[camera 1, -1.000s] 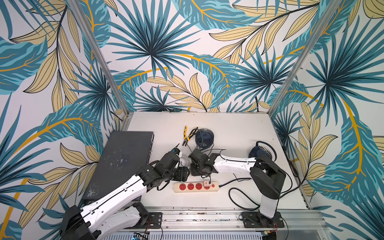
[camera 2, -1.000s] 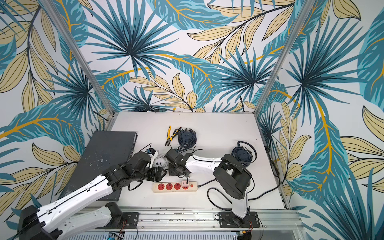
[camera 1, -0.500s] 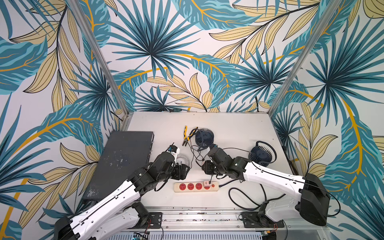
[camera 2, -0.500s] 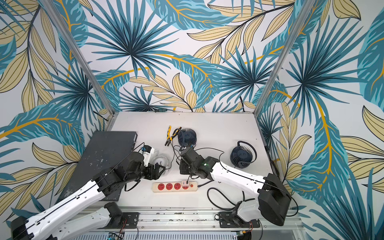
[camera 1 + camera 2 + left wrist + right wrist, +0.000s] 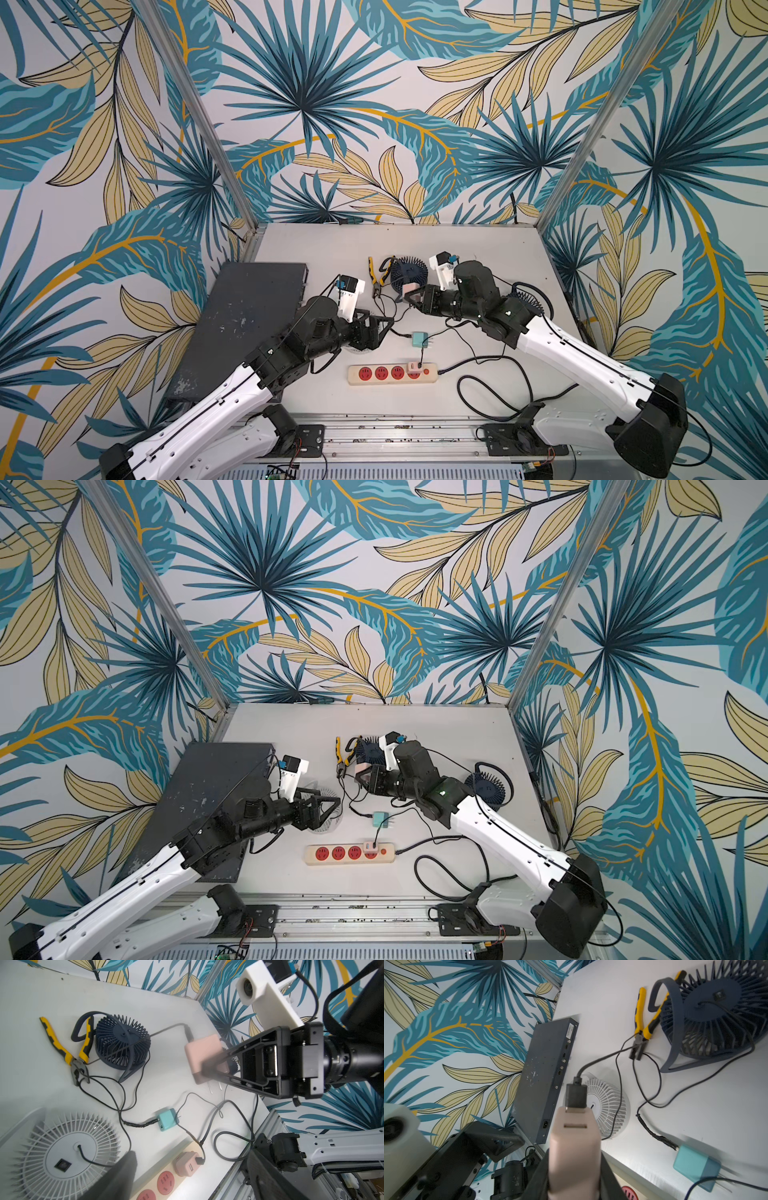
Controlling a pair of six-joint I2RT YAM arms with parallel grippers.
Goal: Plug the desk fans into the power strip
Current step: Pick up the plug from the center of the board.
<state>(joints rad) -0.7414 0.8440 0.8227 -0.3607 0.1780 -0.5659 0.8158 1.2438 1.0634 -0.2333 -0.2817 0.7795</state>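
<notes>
Right gripper (image 5: 212, 1061) clamps one pink adapter (image 5: 199, 1051), left gripper (image 5: 384, 332) gapes empty; three fans (image 5: 368, 750) (image 5: 490, 785) (image 5: 328, 825), one power strip (image 5: 352, 374).

Power strip (image 5: 392, 374) front centre; loose adapter (image 5: 417, 339) just behind; pliers (image 5: 374, 275) left of fan (image 5: 409, 273).

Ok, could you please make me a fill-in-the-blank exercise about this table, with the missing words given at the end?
1. The right gripper is shut on an adapter of ___ colour.
2. The power strip has ___ red sockets.
3. The pliers have ___ handles.
4. The loose adapter lying near the power strip is ___.
Missing words: pink; four; yellow; teal.
</notes>
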